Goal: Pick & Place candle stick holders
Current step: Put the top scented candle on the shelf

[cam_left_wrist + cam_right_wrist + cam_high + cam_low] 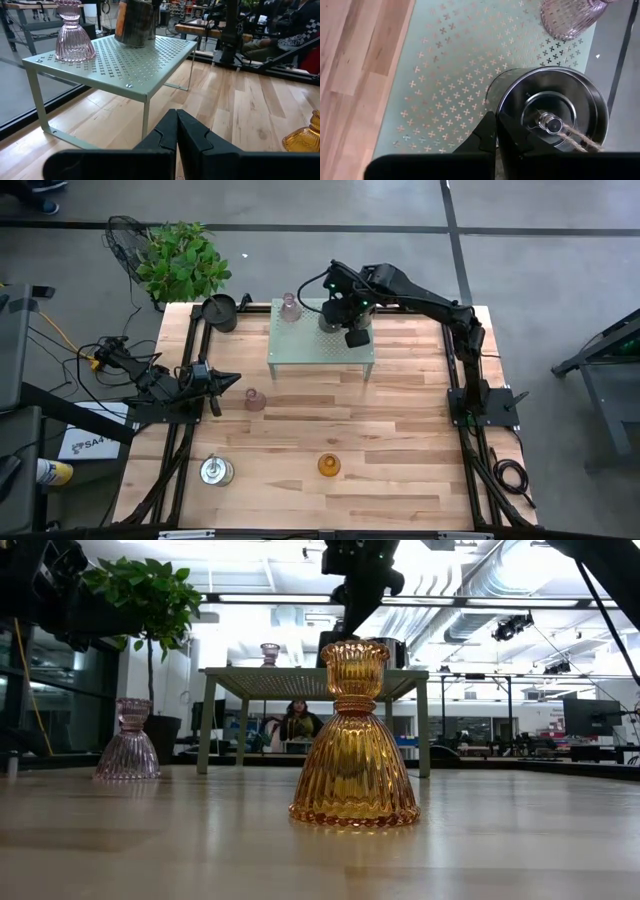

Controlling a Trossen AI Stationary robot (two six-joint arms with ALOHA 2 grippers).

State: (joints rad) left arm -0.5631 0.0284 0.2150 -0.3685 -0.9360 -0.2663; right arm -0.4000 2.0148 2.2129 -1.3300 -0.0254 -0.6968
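Observation:
A pale green perforated shelf (322,352) stands at the table's far middle. A pink glass holder (290,307) stands on its left part. My right gripper (336,314) is over the shelf, shut on a silvery round holder (552,112) beside the pink one (567,17). A second pink holder (255,400), a silvery holder (216,470) and the amber holder (329,465) stand on the wooden table. My left gripper (232,380) is shut and empty at the table's left, well above the table. My right gripper has the silvery holder's rim (501,107) between its two fingers, as it seems one finger inside the cup and one outside. The fingers come from above, pointing down. The holder is tilted, and its base (131,41) appears to rest on the shelf.
A black round pot (220,311) and a potted plant (182,260) stand at the far left corner. Dark frame rails run along the table's left and right edges. Bare wood lies between the shelf and the near holders. A person (298,722) sits in the room beyond.

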